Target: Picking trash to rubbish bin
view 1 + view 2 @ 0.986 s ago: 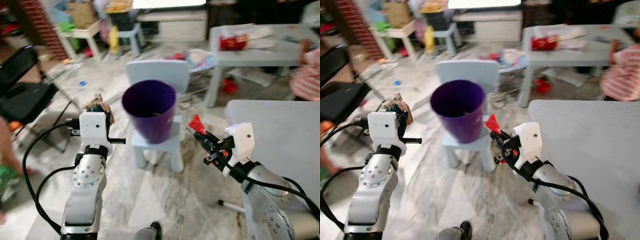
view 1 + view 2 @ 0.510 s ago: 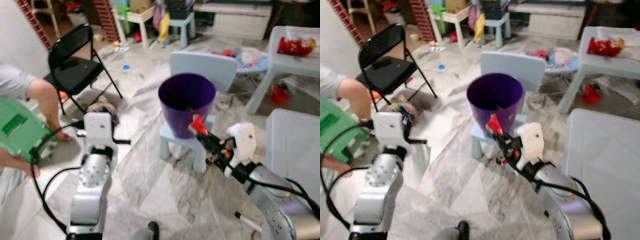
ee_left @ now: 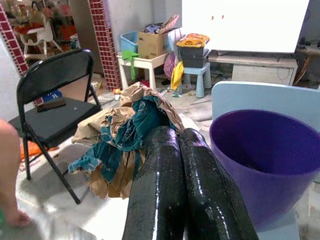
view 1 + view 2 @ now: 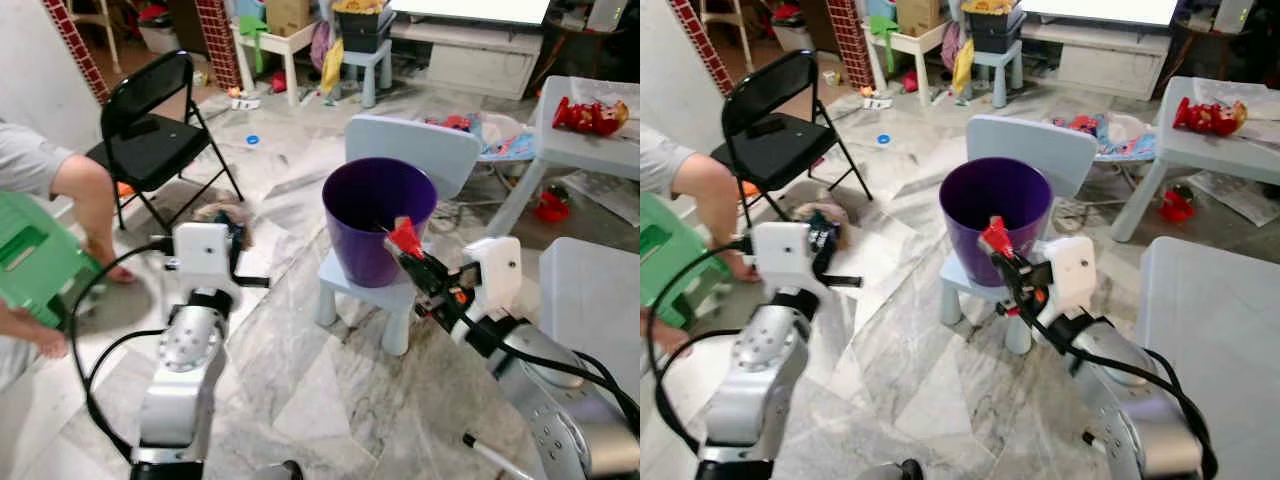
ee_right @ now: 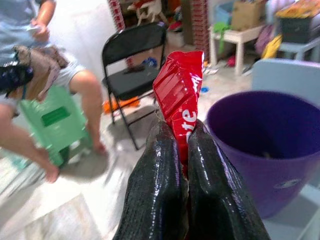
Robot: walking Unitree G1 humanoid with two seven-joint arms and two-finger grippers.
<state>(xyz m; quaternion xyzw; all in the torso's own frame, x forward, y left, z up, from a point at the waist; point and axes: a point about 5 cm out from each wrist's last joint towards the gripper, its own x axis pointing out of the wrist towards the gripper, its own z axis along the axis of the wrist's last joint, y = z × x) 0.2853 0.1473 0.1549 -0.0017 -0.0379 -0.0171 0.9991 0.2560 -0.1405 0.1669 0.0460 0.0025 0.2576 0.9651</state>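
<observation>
A purple bin (image 4: 378,215) stands on a small light-blue chair (image 4: 412,150). My right gripper (image 4: 412,255) is shut on a red wrapper (image 4: 404,237), which it holds at the bin's near rim on the right side. In the right wrist view the wrapper (image 5: 181,97) sticks up between the black fingers (image 5: 160,185), with the bin (image 5: 255,130) to the right of it. My left gripper (image 4: 236,236) is shut on a crumpled brown and teal paper wad (image 4: 225,213), held to the left of the bin and apart from it. The left wrist view shows the wad (image 3: 130,130) beside the bin (image 3: 265,150).
A black folding chair (image 4: 150,110) stands at the left. A person (image 4: 60,185) sits there by a green stool (image 4: 30,260). A grey table (image 4: 595,300) is close on my right and a pale table (image 4: 575,135) at back right. A white table leg stands on the marble floor.
The camera has swung and steadied, bringing the person and black chair into view. My right gripper has lifted the red wrapper from beside the bin up to its near rim.
</observation>
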